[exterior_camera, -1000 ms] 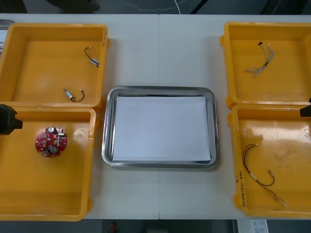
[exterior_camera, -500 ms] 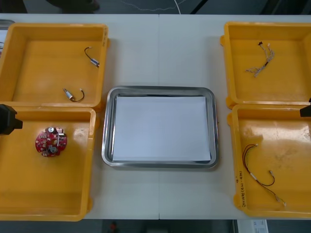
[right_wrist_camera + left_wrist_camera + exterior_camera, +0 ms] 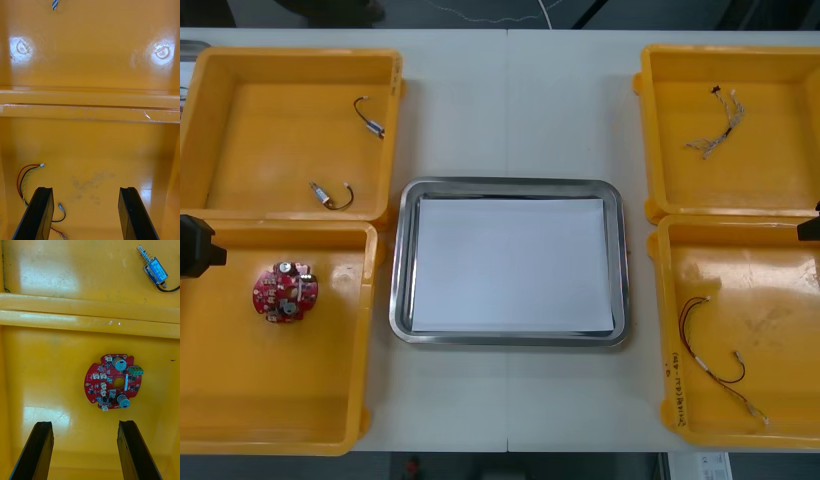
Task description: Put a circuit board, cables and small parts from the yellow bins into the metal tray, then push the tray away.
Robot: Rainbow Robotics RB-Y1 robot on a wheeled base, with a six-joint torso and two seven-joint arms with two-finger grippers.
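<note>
A round red circuit board (image 3: pixel 284 290) (image 3: pixel 113 381) lies in the near left yellow bin (image 3: pixel 240 420). My left gripper (image 3: pixel 84 450) hangs open above that bin, the board just beyond its fingertips; its body shows at the table's left edge (image 3: pixel 195 245). My right gripper (image 3: pixel 85 213) is open over the near right yellow bin (image 3: pixel 780 270), with a red and yellow cable (image 3: pixel 26 176) (image 3: pixel 710 350) beside one finger. The metal tray (image 3: pixel 402 300), white inside, sits between the bins.
The far left bin (image 3: pixel 240 110) holds two small metal parts (image 3: pixel 370 117) (image 3: pixel 330 195), one also seen beyond the board (image 3: pixel 154 269). The far right bin (image 3: pixel 780 130) holds a twisted blue and white cable (image 3: pixel 715 130) (image 3: pixel 54 4).
</note>
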